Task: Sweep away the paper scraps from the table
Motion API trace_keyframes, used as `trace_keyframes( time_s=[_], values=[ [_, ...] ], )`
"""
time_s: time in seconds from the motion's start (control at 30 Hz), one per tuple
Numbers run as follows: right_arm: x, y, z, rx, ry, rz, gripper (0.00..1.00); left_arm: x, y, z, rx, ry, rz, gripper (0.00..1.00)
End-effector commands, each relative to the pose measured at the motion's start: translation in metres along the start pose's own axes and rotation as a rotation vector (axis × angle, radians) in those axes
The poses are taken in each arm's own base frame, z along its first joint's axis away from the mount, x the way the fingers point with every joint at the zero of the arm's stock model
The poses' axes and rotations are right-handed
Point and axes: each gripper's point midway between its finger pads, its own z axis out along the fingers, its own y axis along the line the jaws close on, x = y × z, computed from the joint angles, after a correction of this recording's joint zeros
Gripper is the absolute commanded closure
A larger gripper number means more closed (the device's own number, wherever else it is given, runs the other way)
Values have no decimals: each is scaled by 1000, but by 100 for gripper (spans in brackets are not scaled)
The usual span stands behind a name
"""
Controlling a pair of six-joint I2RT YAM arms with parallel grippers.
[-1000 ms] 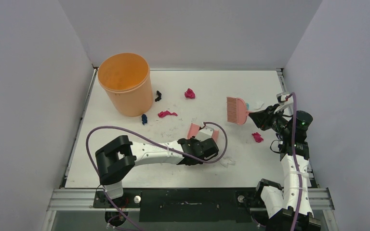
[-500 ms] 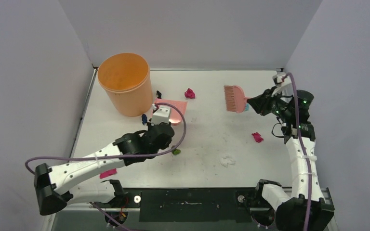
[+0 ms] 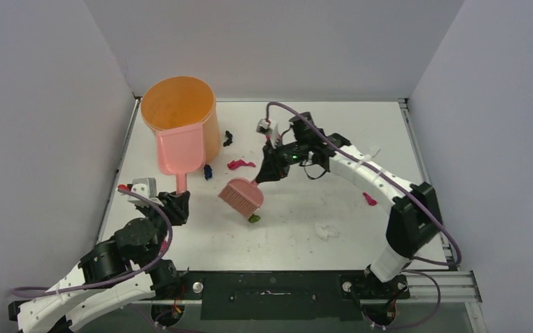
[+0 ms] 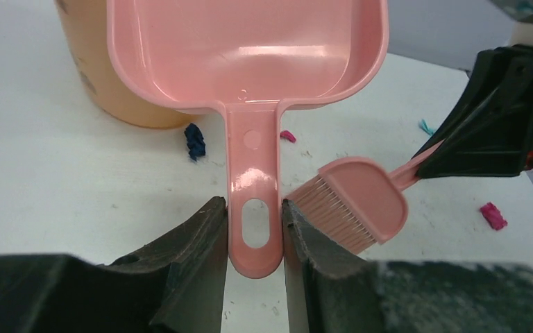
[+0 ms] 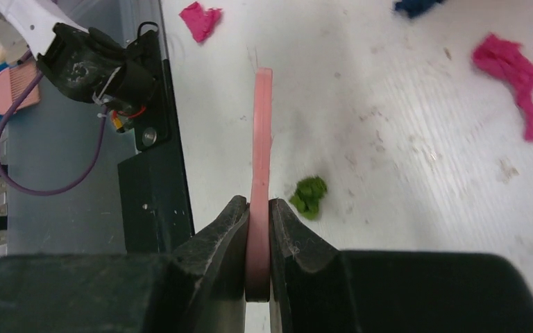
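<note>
Pink brush (image 3: 241, 196) first: a second ago your right gripper (image 3: 266, 171) held it out by the table's (image 3: 298, 246) right edge. Now it hangs bristles-down near the middle, just beside the green scrap (image 3: 254, 218). The jaws are clamped tight on the brush handle.

Your left gripper (image 3: 178, 201) is closed on the handle of the dustpan (image 3: 180, 149). It has carried the pan from the middle toward the far left corner, where the pan tilts up in front of the orange bucket (image 3: 180, 104). The left wrist view shows the pan bare.

None of the paper scraps (image 3: 241, 164) has been cleared. The black scrap (image 3: 227, 138) and dark blue scrap (image 3: 207, 171) sit close to the bucket. A magenta scrap (image 3: 370, 199) lies near the right edge and a white scrap (image 3: 327, 230) toward the near edge.

By my reading, brush and pan are now close together. You'll want the pan set down by the green scrap before any stroke can collect it.
</note>
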Motion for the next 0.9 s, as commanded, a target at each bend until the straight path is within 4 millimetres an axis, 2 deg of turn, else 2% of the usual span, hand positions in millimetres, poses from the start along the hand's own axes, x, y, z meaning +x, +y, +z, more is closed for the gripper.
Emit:
trace_keyframes(
  time_s=[0.0,0.13,0.3,0.47,0.53,0.67,0.73,0.83,0.87],
  values=[
    [-15,50,63,-192,89,-63,95,-30,23,-5,-102,-132,-57,100],
    [-15,69,116,-261,130,-44,95,-38,43,-10,-180,-180,-78,100],
    [-27,94,166,-352,70,62,95,-48,63,-20,-231,-234,-135,100],
    [-62,130,191,-524,-89,248,95,-51,76,-26,-261,-268,-180,100],
    [-78,136,200,-548,-146,285,95,-51,76,-25,-262,-272,-182,100],
    [-90,138,228,-539,-202,399,95,-50,71,-22,-260,-261,-155,100],
    [-82,140,245,-524,-187,458,95,-49,69,-20,-261,-254,-144,100],
    [-51,134,280,-356,-78,465,95,-49,65,-18,-253,-248,-132,100],
    [-43,124,290,-264,-65,472,95,-48,64,-17,-248,-247,-129,100]
  ],
)
